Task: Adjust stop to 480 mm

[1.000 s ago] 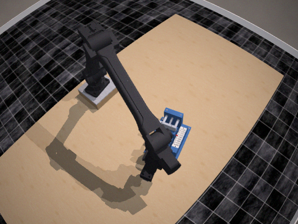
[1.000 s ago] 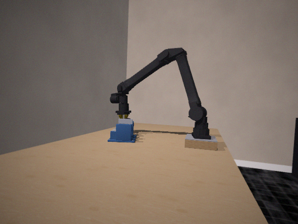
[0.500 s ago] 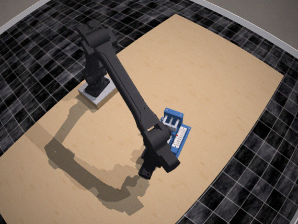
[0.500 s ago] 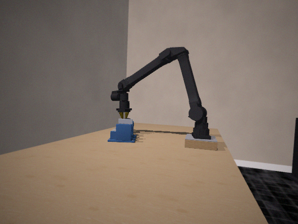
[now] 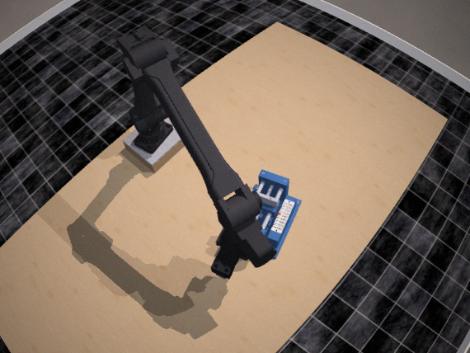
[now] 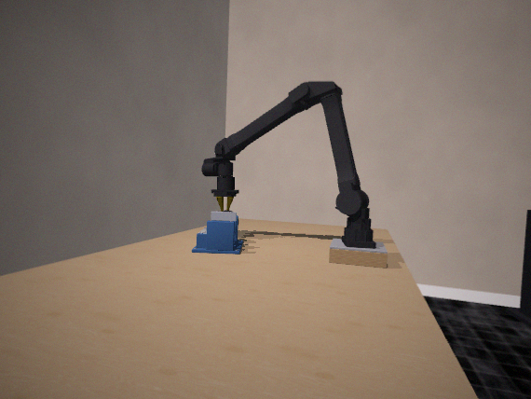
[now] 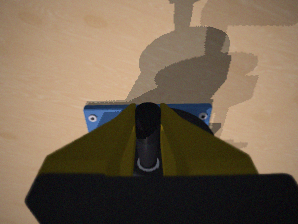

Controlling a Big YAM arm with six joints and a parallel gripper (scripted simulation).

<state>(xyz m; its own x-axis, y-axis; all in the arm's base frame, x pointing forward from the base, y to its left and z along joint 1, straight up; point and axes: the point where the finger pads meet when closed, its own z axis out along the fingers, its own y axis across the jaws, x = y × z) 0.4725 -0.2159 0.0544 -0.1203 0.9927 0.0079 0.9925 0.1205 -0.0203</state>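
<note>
Pincer (image 6: 225, 211) (image 7: 148, 111) narrow, clamped on the crank knob (image 7: 148, 122); handwheel (image 7: 194, 120) shows right of it in wrist view. Next swing should arc about that side.
</note>
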